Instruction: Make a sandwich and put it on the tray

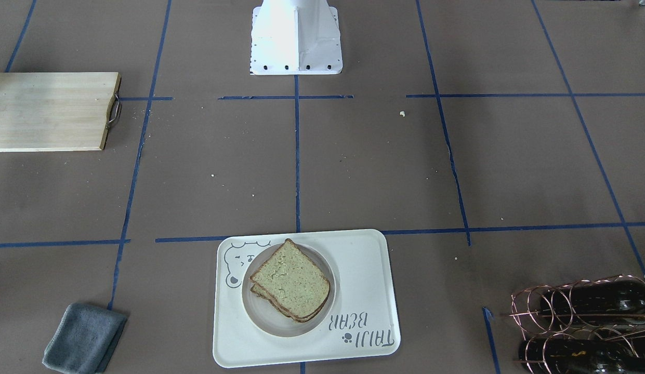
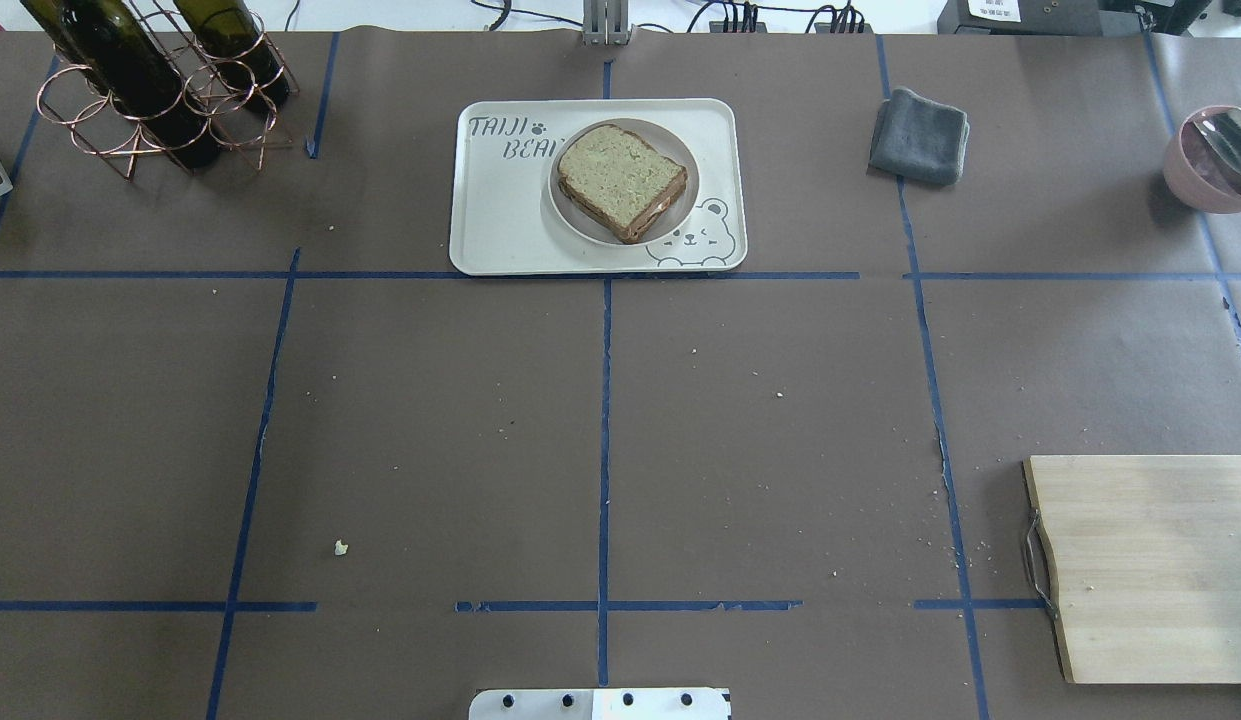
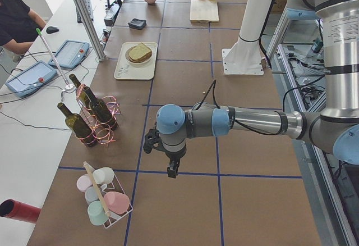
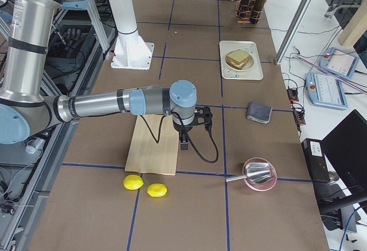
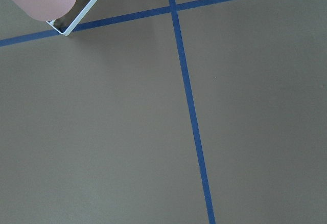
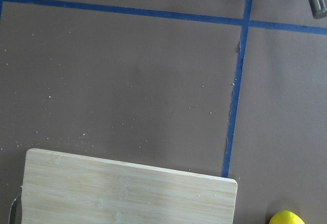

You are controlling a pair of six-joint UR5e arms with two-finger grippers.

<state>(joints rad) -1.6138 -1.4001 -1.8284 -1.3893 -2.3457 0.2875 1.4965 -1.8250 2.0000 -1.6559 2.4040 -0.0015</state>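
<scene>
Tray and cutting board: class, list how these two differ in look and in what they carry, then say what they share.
The tray is cream-white with a grey bear drawing and lettering; the cutting board is pale wood with a metal handle. The tray carries a plate with the sandwich; the cutting board bears no plate or sandwich. Both are flat rectangles lying on the table.
</scene>
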